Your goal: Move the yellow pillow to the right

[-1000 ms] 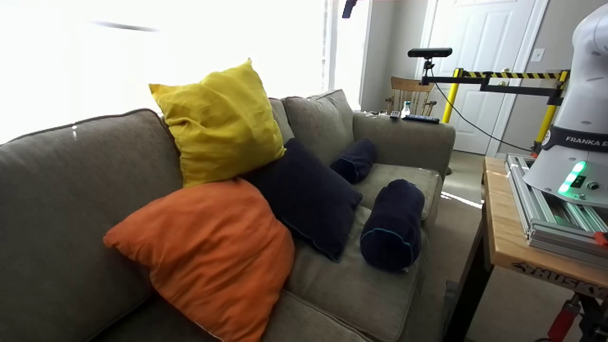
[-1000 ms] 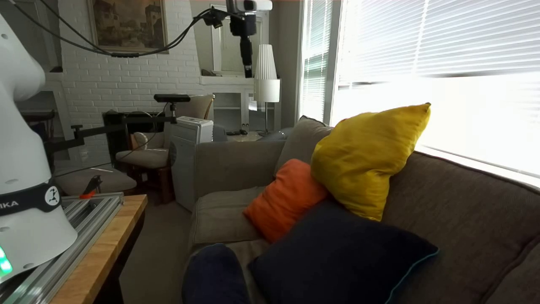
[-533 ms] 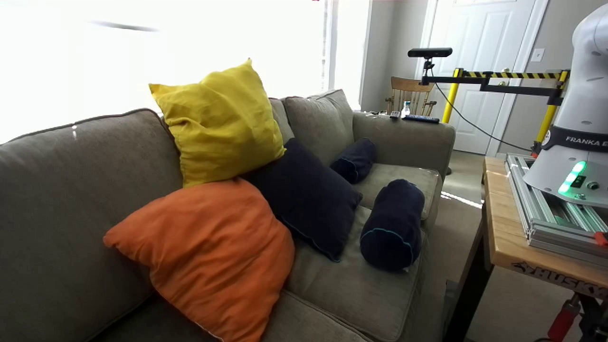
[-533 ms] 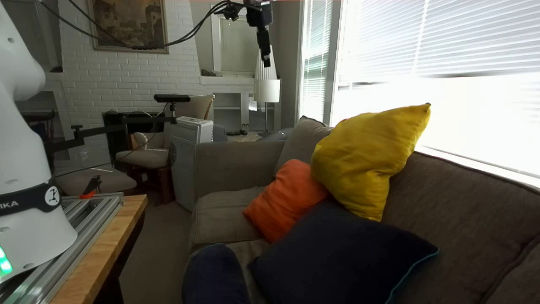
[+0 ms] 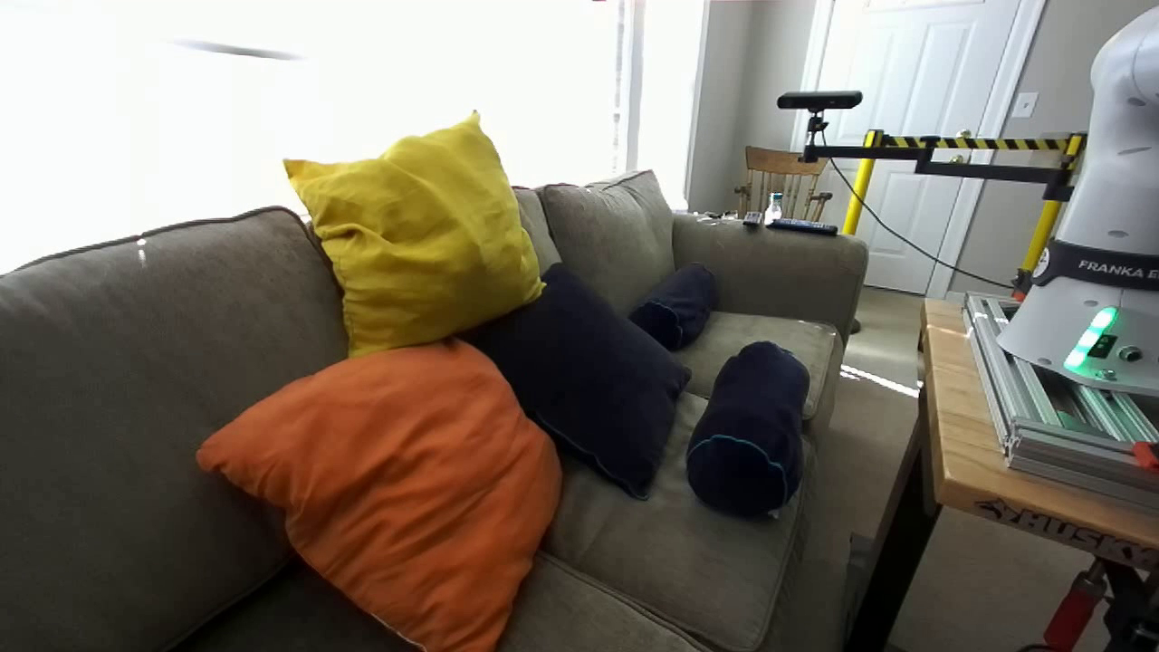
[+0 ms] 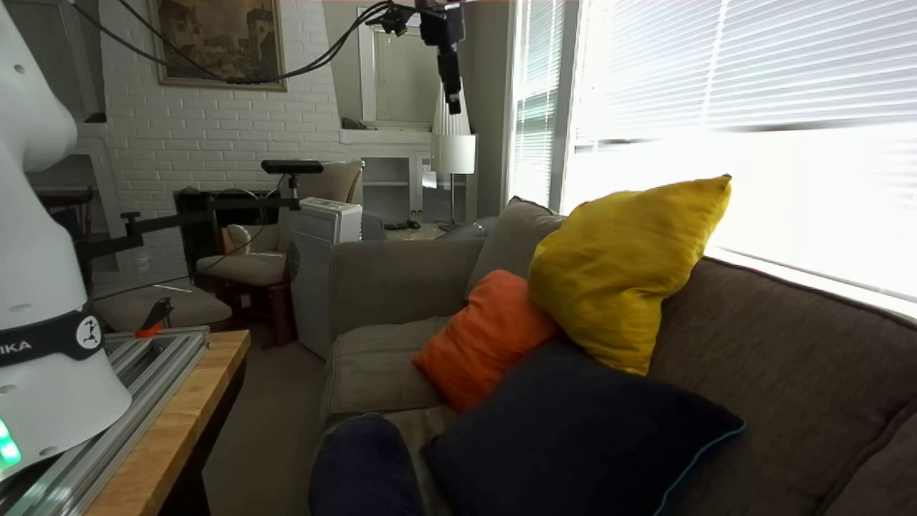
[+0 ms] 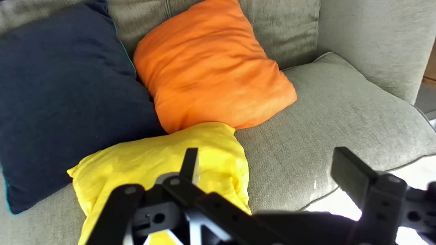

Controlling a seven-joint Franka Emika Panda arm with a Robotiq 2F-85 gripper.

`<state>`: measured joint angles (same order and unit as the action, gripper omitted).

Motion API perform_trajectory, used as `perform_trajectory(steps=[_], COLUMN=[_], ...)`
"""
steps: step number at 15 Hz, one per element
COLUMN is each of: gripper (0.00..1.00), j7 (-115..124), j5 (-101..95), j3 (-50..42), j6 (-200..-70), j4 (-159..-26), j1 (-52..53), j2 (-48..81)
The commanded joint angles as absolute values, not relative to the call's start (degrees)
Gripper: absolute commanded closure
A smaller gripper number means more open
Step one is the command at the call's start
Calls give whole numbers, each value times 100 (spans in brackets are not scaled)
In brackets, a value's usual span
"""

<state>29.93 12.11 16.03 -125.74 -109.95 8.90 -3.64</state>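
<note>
The yellow pillow (image 5: 426, 240) leans high on the sofa back, its lower edge on the orange pillow (image 5: 407, 480) and the dark navy pillow (image 5: 598, 380). It also shows in an exterior view (image 6: 623, 265) with a corner up near the window. In the wrist view the yellow pillow (image 7: 218, 163) lies under the left finger. My gripper (image 7: 265, 153) is open and empty, with the pillow's right edge and grey sofa fabric seen between its fingers. In an exterior view the gripper (image 6: 451, 104) hangs high in the air, apart from the pillow.
Navy bolsters (image 5: 750, 430) lie on the seat. The sofa back (image 6: 788, 358) runs along a bright window (image 6: 788, 193). A sofa arm (image 6: 408, 287) stands at the end. The arm base sits on a wooden table (image 5: 951, 435). A camera on a stand (image 5: 819, 100) stands beyond.
In an exterior view my gripper has moved up and to the right over the second, with almost no motion in the last half second. Its dark tip has left the top of the exterior view. The pillows have not moved.
</note>
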Motion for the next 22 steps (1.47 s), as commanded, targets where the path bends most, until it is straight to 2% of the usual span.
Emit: perform_trajectory(steps=[1, 9, 14, 18, 22], gripper=[0, 0, 0, 0, 0], j7=[3006, 4014, 2230, 508, -814], j5=[1197, -21, 316, 1417, 2267], j3=[1500, 1078, 672, 427, 163], j6=[-12558, -12745, -12978, -13340, -13078], j4=[-10977, -11523, -11700, -11751, -11663], j1=[998, 627, 498, 546, 436], j2=[-357, -610, -652, -592, -482])
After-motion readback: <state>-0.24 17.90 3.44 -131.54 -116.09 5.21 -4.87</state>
